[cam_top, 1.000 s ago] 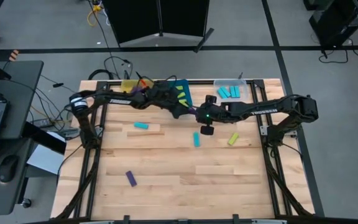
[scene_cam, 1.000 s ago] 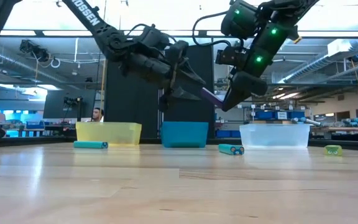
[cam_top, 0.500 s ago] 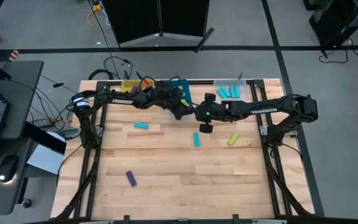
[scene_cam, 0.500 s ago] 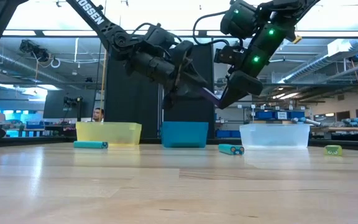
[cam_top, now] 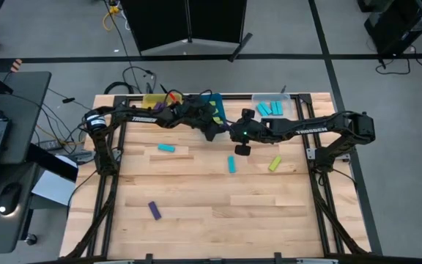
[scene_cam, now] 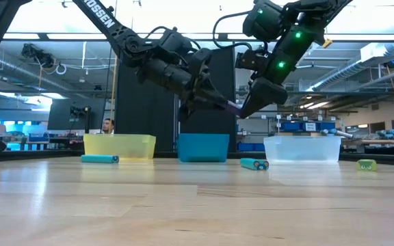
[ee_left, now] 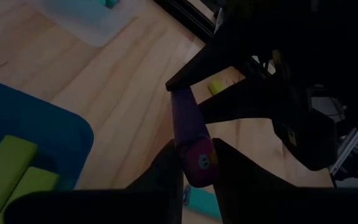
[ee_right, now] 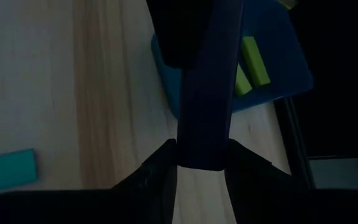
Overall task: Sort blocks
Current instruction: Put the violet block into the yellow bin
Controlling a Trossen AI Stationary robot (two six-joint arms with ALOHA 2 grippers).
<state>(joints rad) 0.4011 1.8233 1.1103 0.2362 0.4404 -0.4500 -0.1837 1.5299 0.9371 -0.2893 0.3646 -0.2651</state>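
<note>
Behind the wooden table point(cam_top: 196, 205) a workshop with shelving and ceiling lights is seen in the low view only, with a person far off at the 9 o'clock side. Both arms are met in mid-air above the table's far half. A single purple block point(scene_cam: 232, 106) is held between them: in the left wrist view the left gripper point(ee_left: 197, 167) is seen with its fingers pressed on one end of the purple block, and in the right wrist view the right gripper point(ee_right: 202, 163) is seen clamped on the other end. From overhead the shared block is largely hidden by the two grippers; its height above the board is given only by the low view. At the table's 12 o'clock edge three bins are lined up: a yellow bin point(scene_cam: 118, 145), a blue bin point(scene_cam: 202, 146) holding lime blocks point(cam_top: 215, 111), and a clear bin point(scene_cam: 301, 147) holding cyan blocks point(cam_top: 269, 108). The yellow bin's purple contents can be made out in part. Loose on the board are a cyan block point(cam_top: 166, 147) toward 10 o'clock, another cyan block point(cam_top: 231, 163) near the centre, a lime block point(cam_top: 275, 163) toward 3 o'clock, and a second purple block point(cam_top: 154, 210) toward 7 o'clock.
</note>
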